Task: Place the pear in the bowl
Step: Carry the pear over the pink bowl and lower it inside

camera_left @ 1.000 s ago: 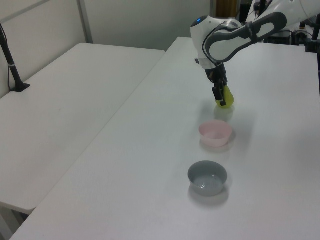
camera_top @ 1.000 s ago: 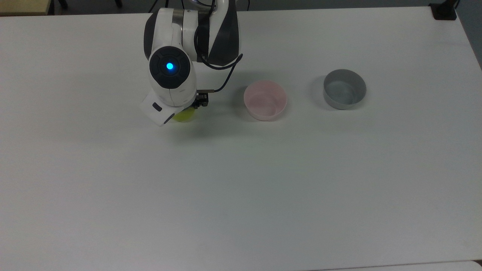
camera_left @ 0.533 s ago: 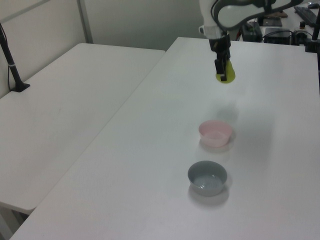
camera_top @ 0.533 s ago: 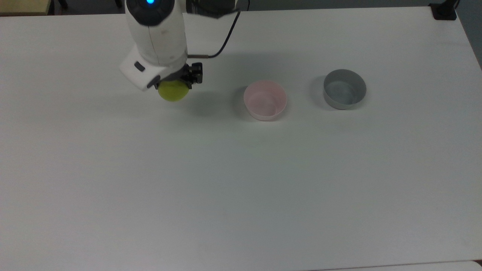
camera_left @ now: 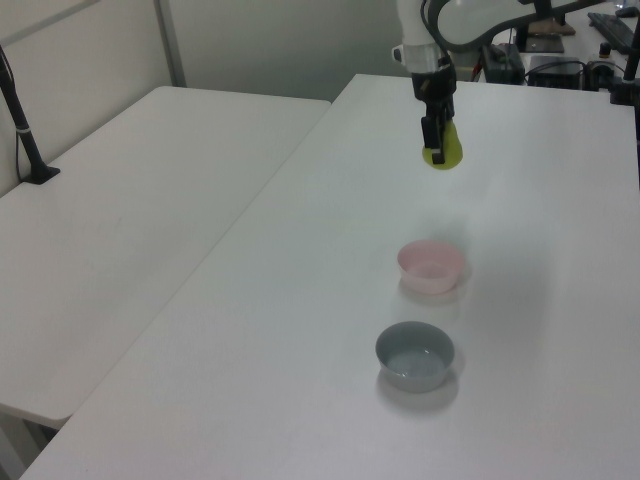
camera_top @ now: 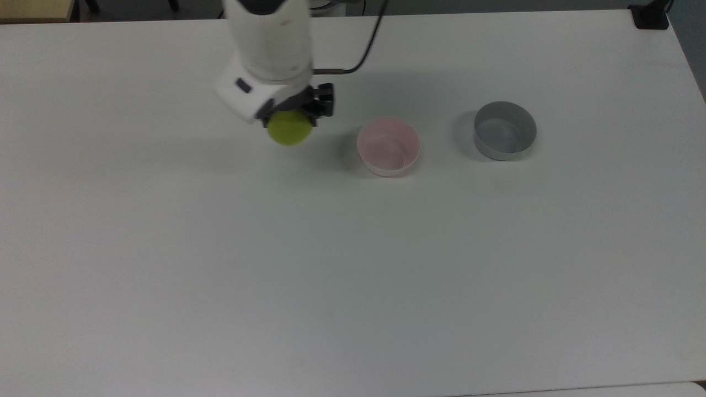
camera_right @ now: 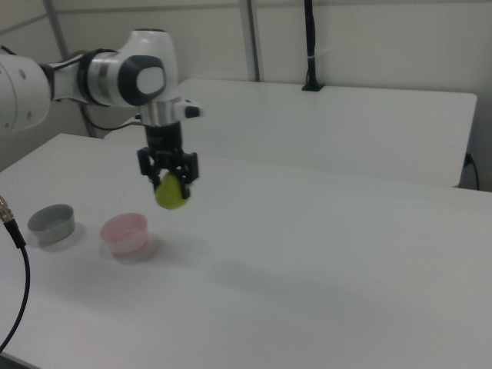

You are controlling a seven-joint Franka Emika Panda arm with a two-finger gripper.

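Holding the pear (camera_top: 288,128) in the air, gripper (camera_top: 292,113) pointing straight down with fingers clamped on its upper part.
I see the pear well above the white table (camera_top: 353,264), off to the top view's left of the pink bowl (camera_top: 388,146), not over it. The grey bowl (camera_top: 504,130) sits apart beyond the pink one. Nothing stands between pear and bowl.

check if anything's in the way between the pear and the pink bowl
Nothing visible is. The tool holds the pear in the air, and only bare table lies between it and the pink bowl. The grey bowl sits beyond the pink one, off the path.
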